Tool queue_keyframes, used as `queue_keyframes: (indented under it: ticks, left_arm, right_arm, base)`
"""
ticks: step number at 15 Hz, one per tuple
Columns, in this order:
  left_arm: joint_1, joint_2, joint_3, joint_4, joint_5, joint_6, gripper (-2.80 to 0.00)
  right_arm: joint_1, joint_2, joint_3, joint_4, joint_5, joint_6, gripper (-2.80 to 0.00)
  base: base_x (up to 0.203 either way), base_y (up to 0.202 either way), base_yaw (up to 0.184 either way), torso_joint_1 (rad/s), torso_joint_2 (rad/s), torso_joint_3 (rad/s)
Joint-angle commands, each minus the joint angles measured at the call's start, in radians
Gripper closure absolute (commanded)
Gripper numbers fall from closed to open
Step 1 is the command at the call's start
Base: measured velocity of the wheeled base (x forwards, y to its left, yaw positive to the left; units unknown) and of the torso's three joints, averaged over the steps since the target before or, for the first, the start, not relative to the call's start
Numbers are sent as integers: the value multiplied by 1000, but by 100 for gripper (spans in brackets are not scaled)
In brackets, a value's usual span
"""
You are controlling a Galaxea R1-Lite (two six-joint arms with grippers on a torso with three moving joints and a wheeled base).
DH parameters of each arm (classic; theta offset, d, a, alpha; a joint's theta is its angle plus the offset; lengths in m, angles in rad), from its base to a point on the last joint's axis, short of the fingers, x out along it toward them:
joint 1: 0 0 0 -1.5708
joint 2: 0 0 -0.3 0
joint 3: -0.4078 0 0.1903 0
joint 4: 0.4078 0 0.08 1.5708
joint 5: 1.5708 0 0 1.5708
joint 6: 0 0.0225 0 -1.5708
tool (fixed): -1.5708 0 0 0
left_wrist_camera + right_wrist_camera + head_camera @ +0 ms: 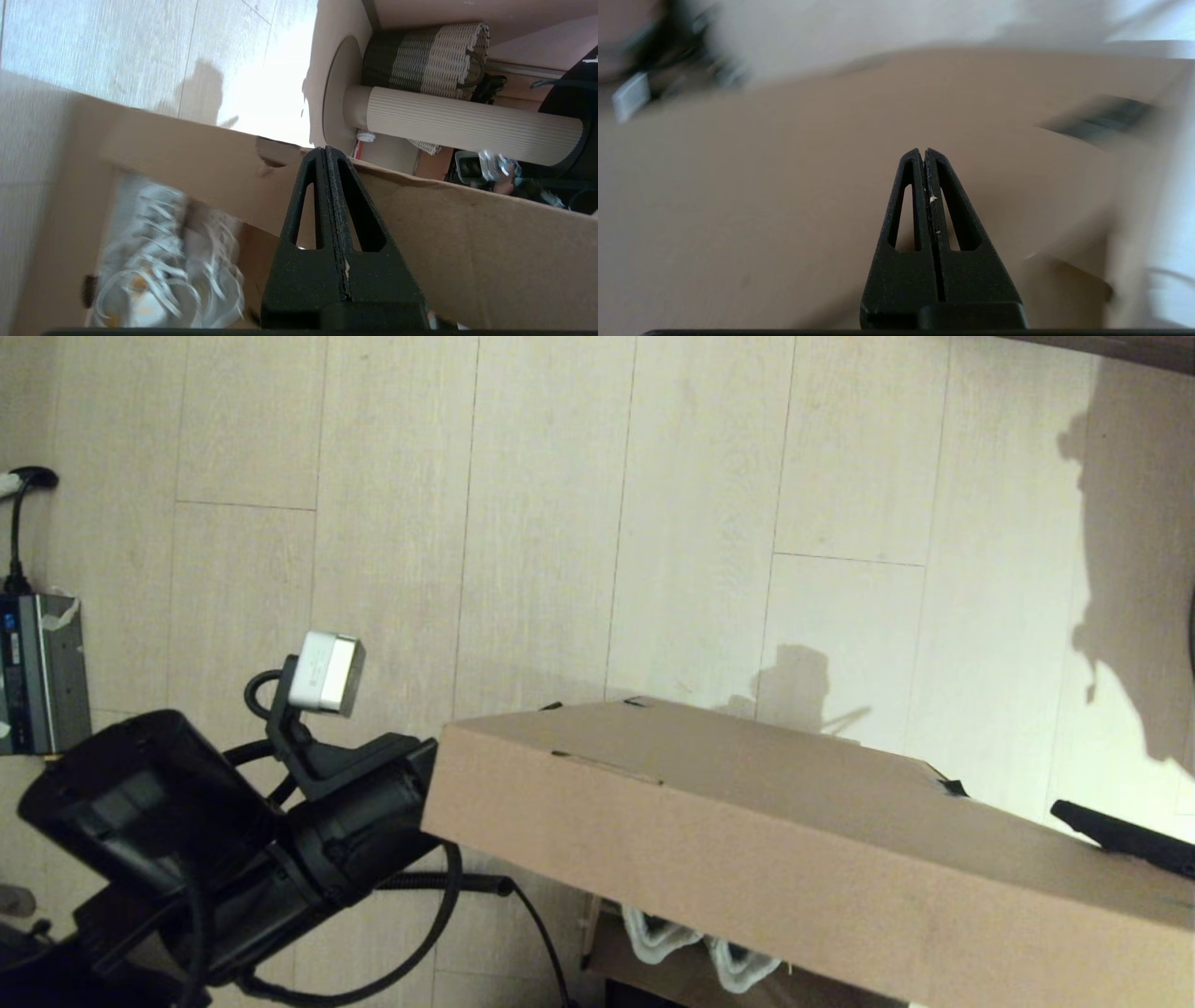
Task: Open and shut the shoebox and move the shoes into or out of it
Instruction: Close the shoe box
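Observation:
The brown cardboard shoebox has its lid (747,821) raised and tilted, higher on my left. Under the lid's near edge the white uppers of the shoes (691,943) show inside the box. The left wrist view shows the shoes (159,261) as a laced pair lying in the box. My left gripper (326,149) is shut and empty. It sits under the lid at the lid's left end, where only its wrist (373,803) shows in the head view. My right gripper (923,151) is shut and empty, just over the lid's top (784,186). Its black fingers (1120,835) show at the lid's right end.
Pale wood floor (560,523) stretches beyond the box. A grey power unit (42,672) with a cable lies at the far left. Past the box, the left wrist view shows a ribbed round table leg (467,123) and a wicker basket (425,56).

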Motion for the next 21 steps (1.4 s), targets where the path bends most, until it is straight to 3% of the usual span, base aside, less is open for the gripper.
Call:
queue_keyframes:
  ticks: [1,10,17,21]
  left_arm:
    - [14,39,-40,-5,-2,-4,0]
    - [87,95,-191,-2,-20,-3,0]
    - [180,33,-304,77,-37,-3,0]
    - [231,41,-445,167,-65,-4,0]
  right_arm:
    - [0,-54,31,-8,50,0,0]
    - [-3,19,1,34,43,-5,0]
    - [-4,272,-255,26,-86,1,0]
    - [-3,420,-459,26,-111,7,0]
  base:
    - [0,0,0,0,0,0]
    - [0,0,0,0,0,0]
    - [0,0,0,0,0,0]
    - [0,0,0,0,0,0]
